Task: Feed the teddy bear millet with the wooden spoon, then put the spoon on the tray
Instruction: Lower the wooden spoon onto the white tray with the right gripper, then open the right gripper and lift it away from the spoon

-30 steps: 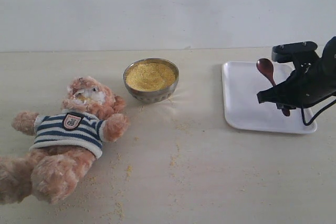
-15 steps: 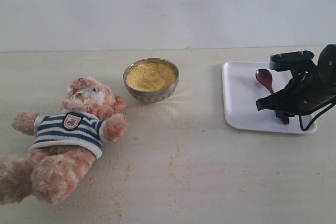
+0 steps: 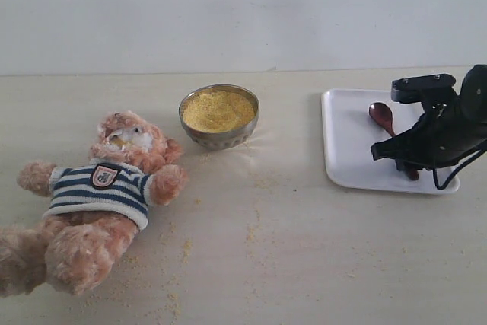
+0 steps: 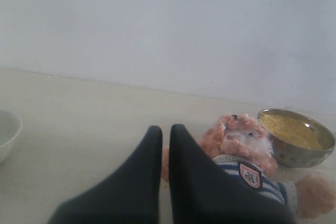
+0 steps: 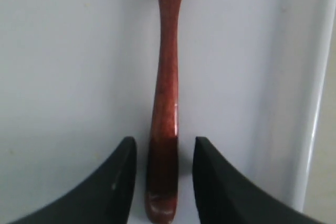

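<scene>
- Your right gripper (image 5: 164,148) is released, fingers either side of the spoon (image 5: 167,77) handle (gaps show).
- Spoon lies on the tray (image 3: 346,142), right.
- Your left gripper (image 4: 165,129) is clenched on nothing, bear (image 4: 247,150) beyond.

The teddy bear (image 3: 99,203) has fluffy tan-pink fur, a white muzzle, and a shirt with navy and white stripes. Its small badge is red and white with a dark edge. The millet (image 3: 218,109) is golden yellow, and yellow specks dot the pale beige table (image 3: 319,249). The metal bowl (image 3: 221,138) is silver-grey. The wooden spoon (image 3: 380,114) is a glossy dark reddish-brown, and the tray (image 3: 346,142) is plain white. The right gripper (image 5: 164,142) and the left gripper (image 4: 165,128) are both black. The wall (image 3: 243,13) is pale grey-white.
</scene>
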Motion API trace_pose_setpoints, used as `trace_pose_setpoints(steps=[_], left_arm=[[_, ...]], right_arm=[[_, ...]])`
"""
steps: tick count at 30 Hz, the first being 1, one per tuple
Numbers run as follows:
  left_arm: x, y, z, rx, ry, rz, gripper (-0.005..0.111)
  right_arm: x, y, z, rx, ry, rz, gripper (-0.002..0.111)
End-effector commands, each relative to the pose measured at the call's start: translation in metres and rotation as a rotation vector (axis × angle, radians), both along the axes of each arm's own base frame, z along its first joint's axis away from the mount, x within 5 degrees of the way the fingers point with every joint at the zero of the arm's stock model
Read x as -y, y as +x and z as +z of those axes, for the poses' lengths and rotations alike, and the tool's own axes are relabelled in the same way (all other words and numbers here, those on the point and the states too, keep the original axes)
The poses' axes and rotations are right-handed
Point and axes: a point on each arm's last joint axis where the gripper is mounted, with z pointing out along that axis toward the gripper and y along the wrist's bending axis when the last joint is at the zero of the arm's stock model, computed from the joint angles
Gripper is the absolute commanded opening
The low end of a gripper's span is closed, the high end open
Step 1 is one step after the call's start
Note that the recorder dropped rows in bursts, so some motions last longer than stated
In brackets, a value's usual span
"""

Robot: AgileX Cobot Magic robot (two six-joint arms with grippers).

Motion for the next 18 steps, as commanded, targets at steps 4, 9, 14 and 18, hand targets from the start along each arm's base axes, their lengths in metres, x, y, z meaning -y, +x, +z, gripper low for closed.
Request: trace_pose_setpoints(steps=[4,9,14,18], left_arm=[[0.0,0.0,0.0,0.01,-0.011,-0.003,0.005],[0.0,0.0,0.0,0.01,-0.011,-0.003,0.005],[0.0,0.0,0.0,0.01,-0.011,-0.003,0.005],[0.0,0.0,0.0,0.01,-0.011,-0.003,0.005]], right_arm=[[0.002,-0.005,0.025,-0.001,0.038,-0.056,0.043],[0.004,-0.025,0.11,0.166,0.123,-0.122,0.039],[0.011,-0.087,0.179,0.468,0.28,-0.216,0.0],[0.023,-0.179,0.201,0.714,0.338,-0.214,0.0]])
